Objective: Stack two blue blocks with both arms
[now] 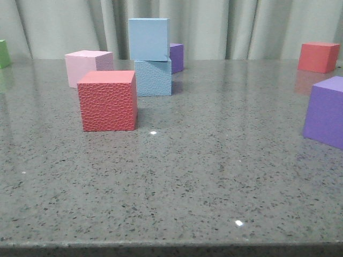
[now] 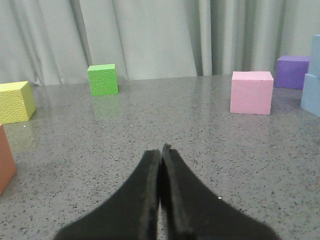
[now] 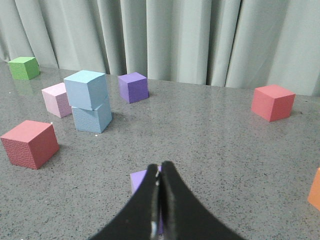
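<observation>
Two pale blue blocks stand stacked at the table's back middle: the smoother one (image 1: 149, 38) sits on the pebbled one (image 1: 153, 77), turned a little askew. The stack also shows in the right wrist view, upper block (image 3: 86, 89) on lower block (image 3: 91, 118), and its edge shows in the left wrist view (image 2: 313, 80). My left gripper (image 2: 160, 150) is shut and empty, low over bare table, apart from the stack. My right gripper (image 3: 160, 166) is shut and empty, above a purple cube (image 3: 139, 181). Neither gripper shows in the front view.
A red pebbled cube (image 1: 107, 100) stands in front of the stack, a pale pink cube (image 1: 87, 67) to its left, a purple cube (image 1: 176, 57) behind. A purple cube (image 1: 326, 111) and red cube (image 1: 318, 57) stand right. Green (image 2: 102, 79), yellow (image 2: 15, 101) and orange (image 2: 5, 159) cubes lie left.
</observation>
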You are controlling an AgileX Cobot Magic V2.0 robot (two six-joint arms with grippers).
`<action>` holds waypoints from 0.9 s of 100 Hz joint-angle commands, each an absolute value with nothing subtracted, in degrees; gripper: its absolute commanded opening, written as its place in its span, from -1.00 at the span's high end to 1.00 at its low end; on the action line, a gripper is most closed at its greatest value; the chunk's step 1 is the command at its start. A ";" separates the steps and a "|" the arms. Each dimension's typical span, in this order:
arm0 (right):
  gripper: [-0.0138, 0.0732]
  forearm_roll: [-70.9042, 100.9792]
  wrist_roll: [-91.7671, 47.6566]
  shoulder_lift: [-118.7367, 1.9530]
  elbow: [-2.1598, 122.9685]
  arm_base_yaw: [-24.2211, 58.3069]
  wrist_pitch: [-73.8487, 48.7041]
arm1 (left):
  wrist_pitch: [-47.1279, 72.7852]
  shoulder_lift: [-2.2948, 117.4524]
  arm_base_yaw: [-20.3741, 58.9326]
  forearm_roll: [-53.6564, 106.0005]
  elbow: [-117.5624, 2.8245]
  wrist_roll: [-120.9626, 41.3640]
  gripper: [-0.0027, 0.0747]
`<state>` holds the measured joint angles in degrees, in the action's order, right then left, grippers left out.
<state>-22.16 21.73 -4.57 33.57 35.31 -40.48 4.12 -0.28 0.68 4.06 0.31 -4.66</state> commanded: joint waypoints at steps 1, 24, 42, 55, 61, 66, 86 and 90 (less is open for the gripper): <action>0.93 -23.77 21.63 -5.56 34.82 35.19 -35.97 | 0.00 -2.17 0.68 4.67 0.41 -4.13 0.98; 0.93 -23.77 21.63 -5.56 34.82 35.19 -35.97 | 0.00 -2.17 0.68 4.67 0.41 -4.13 0.98; 0.93 -23.77 21.63 -5.56 34.82 35.19 -35.97 | 0.00 -2.17 0.68 4.67 0.41 -4.13 0.98; 0.93 -23.77 21.63 -5.56 34.82 35.19 -35.97 | 0.00 -2.17 0.68 4.67 0.41 -4.13 0.98; 0.93 -23.77 21.63 -5.56 34.82 35.19 -35.97 | 0.00 -2.17 0.68 4.67 0.41 -4.13 0.98; 0.93 -23.77 21.63 -5.56 34.82 35.19 -35.97 | 0.00 -2.17 0.68 4.67 0.41 -4.13 0.98; 0.93 -23.96 21.63 -5.56 34.58 35.19 -35.87 | 0.00 -2.17 0.68 4.67 0.41 -4.13 0.98; 0.93 -23.96 21.63 -5.56 34.24 35.14 -35.87 | 0.00 -2.17 0.68 4.67 0.41 -4.13 0.98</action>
<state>-22.26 21.73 -4.57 33.47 35.31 -40.48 4.56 -0.28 0.68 4.06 0.31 -4.54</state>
